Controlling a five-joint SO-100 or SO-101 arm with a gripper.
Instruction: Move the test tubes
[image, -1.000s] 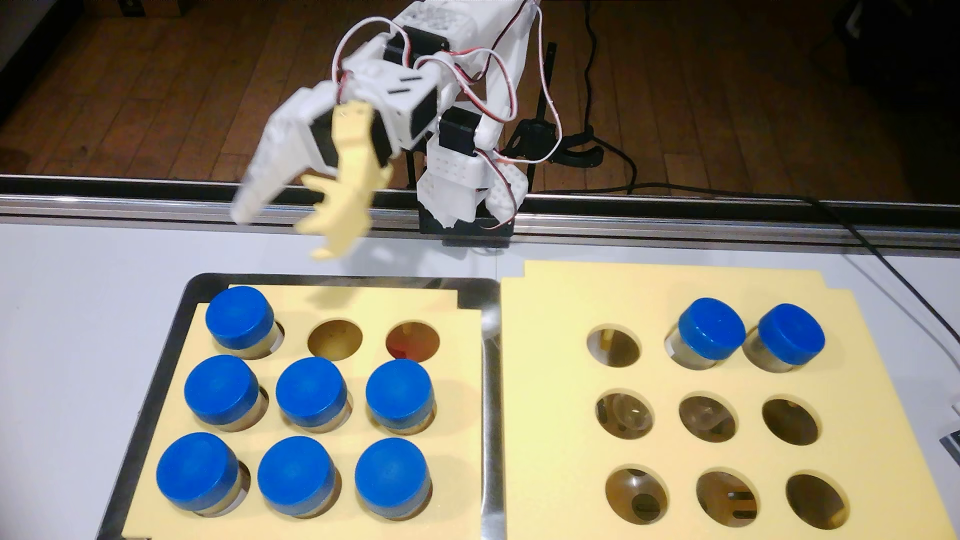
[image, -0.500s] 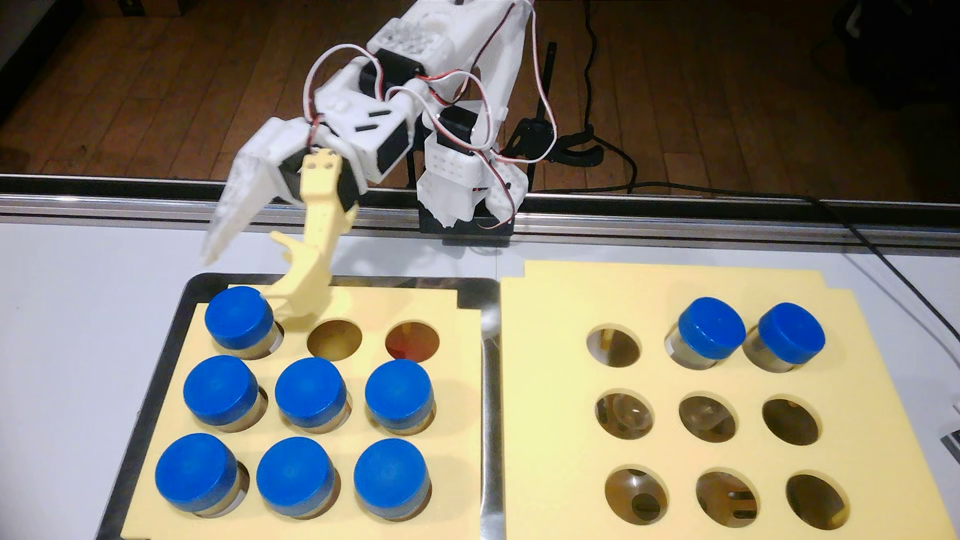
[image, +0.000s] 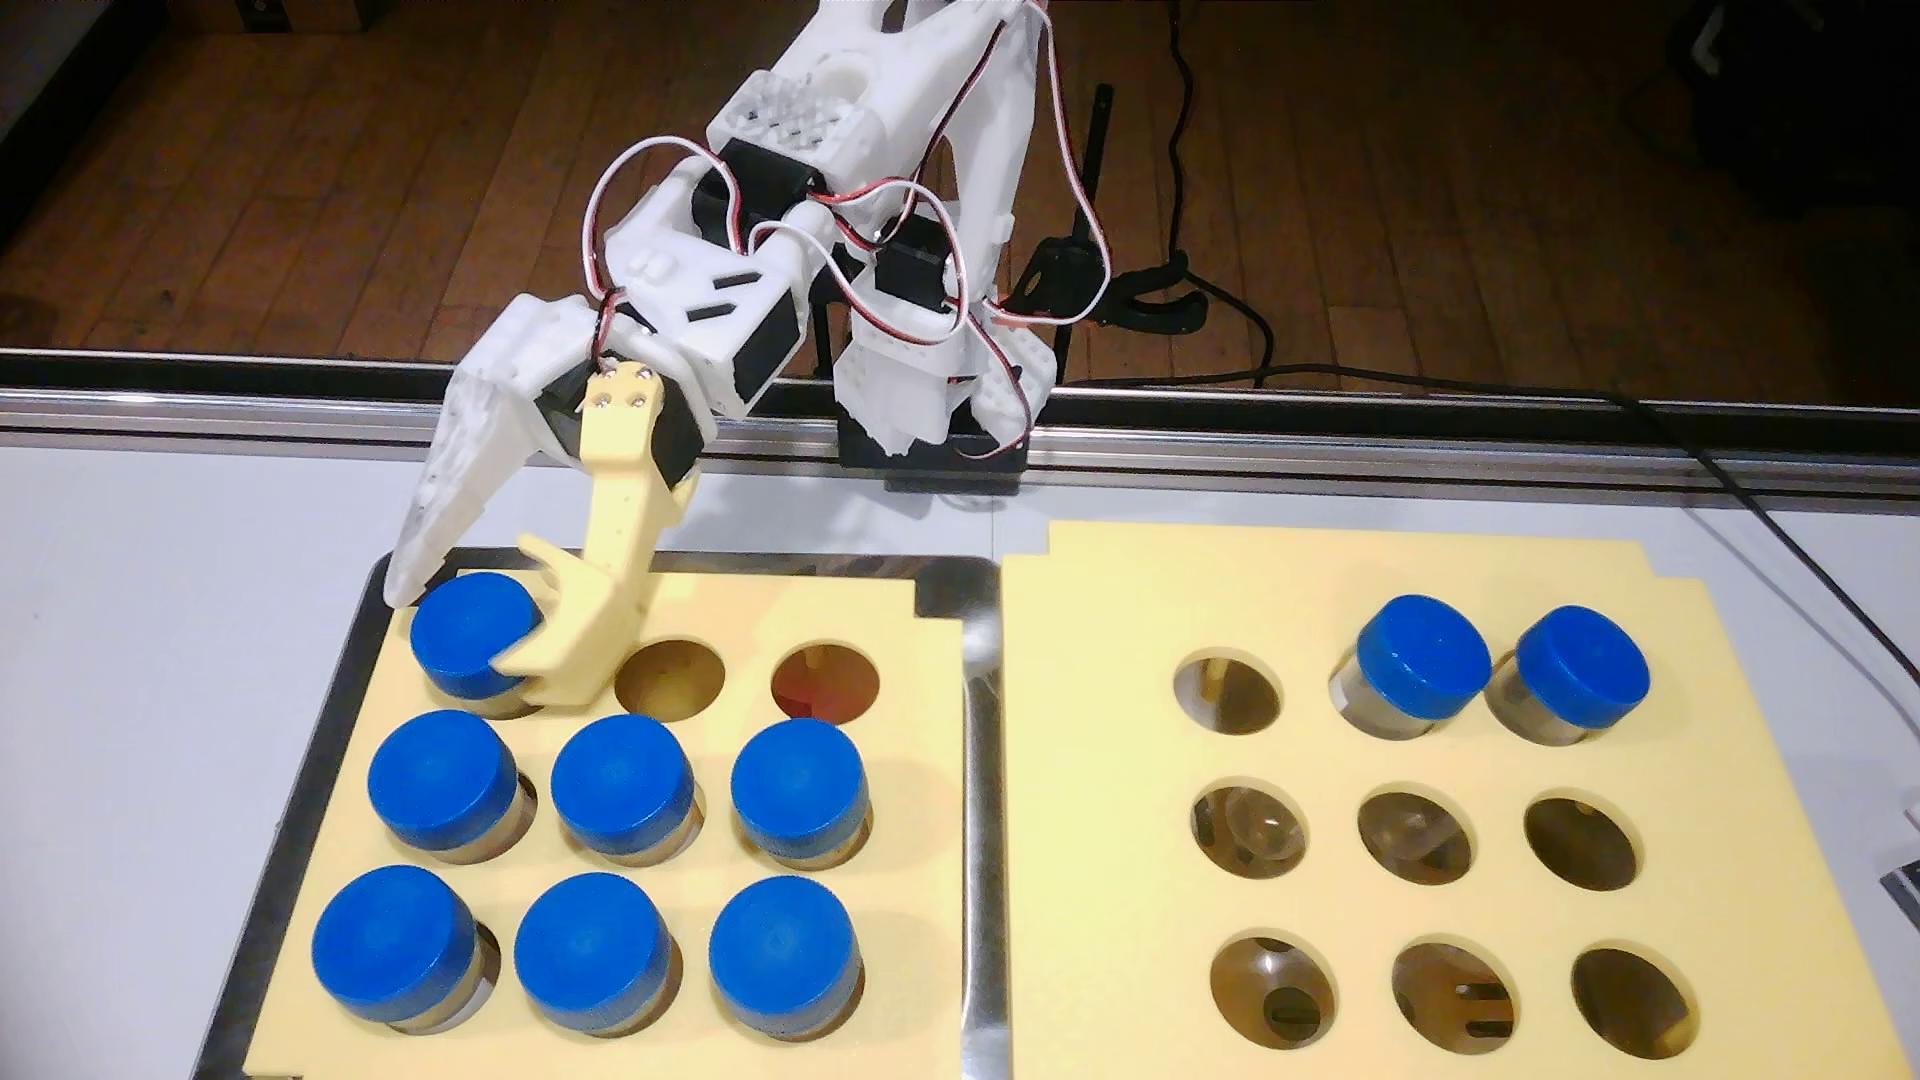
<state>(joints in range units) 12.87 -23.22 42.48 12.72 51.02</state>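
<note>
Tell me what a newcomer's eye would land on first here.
The bright blue caps of the test tubes: seven stand in the left foam rack, which lies in a metal tray, and two in the right foam rack at its far right corner. Next comes the white arm's gripper, its jaws spread around the far-left test tube, the cream jaw touching the cap's right side.

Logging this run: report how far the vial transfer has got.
Done: two blue-capped vials sit in the right rack's back row. In hand: the gripper brackets the left rack's back-left vial, not yet lifted. Left: that vial plus six others in the left rack; seven right-rack holes stay empty.
</note>
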